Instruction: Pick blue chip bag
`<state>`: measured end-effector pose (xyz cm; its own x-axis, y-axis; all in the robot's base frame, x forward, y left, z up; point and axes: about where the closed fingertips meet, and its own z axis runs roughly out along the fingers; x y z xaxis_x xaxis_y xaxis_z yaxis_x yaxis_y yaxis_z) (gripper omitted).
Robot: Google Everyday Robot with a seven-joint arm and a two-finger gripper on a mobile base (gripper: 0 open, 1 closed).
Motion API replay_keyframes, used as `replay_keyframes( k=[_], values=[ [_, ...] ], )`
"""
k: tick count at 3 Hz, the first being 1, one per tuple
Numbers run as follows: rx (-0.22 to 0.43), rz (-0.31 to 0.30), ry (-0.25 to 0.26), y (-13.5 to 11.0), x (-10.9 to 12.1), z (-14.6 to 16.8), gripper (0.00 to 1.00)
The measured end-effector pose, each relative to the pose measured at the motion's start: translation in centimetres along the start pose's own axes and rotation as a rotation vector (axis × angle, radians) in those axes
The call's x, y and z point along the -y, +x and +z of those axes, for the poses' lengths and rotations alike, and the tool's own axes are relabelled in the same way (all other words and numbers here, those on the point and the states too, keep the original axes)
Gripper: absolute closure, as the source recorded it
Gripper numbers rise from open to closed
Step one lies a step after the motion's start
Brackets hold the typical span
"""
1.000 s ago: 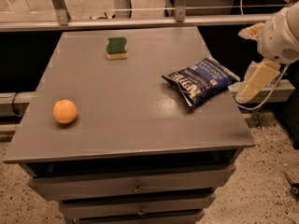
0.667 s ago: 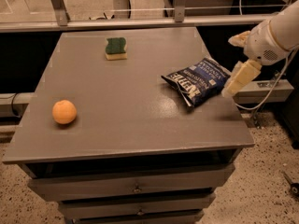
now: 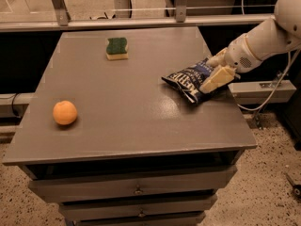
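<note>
Pincer [image 3: 215,78] — extended in from the right, partly open — overlaps the right end of the blue chip bag [image 3: 187,80], which lies on the worktop's [image 3: 141,107] right side, long axis running leftward from it.

Orange [image 3: 65,112], green sponge [image 3: 116,48], grey drawer cabinet [image 3: 141,107]

White arm [image 3: 263,36] — cream gripper [image 3: 207,77] at right
</note>
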<state>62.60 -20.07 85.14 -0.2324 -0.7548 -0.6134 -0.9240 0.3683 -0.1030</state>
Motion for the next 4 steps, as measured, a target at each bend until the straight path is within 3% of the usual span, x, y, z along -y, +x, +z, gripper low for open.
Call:
replay_keyframes(
  k=[1, 2, 3, 4],
  values=[
    [0.020, 0.034, -0.031, -0.29, -0.24, 0.63, 0.65],
    [0.020, 0.034, -0.031, -0.29, -0.24, 0.63, 0.88],
    [0.020, 0.034, -0.031, -0.45, -0.22, 0.43, 1.00],
    [0.020, 0.034, -0.031, -0.49, -0.21, 0.37, 1.00]
  ],
)
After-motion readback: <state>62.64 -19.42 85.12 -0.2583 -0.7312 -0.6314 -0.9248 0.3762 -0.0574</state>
